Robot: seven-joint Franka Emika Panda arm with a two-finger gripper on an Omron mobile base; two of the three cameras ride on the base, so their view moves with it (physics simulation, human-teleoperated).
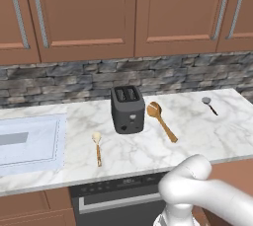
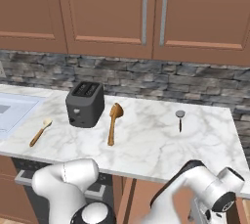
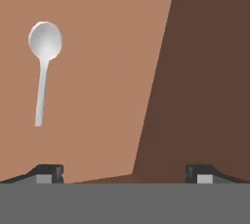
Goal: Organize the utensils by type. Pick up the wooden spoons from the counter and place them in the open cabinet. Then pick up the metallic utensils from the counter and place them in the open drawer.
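- Jaws — seen from the hand view, the two dark tips stand far apart with nothing between them; they face a plain brown wooden surface that meets a darker brown wall on the right-hand tip's side.
- Metal spoon — silver, with a round shiny bowl and a slim straight handle; it lies on the lighter brown surface, ahead of the left-hand tip and well apart from it, bowl farthest from the jaws.
- Long wooden spoon — golden-brown, round bowl, long thin handle; it lies flat on the worktop just beside the toaster, bowl toward the stone backsplash.
- Short wooden spoon — pale cream bowl, tan handle; it lies flat on the worktop on the toaster's other side, nearer the front edge.
- Small dark-handled utensil — round greyish metallic head; it rests on the white, grey-veined worktop, well apart from both wooden spoons.
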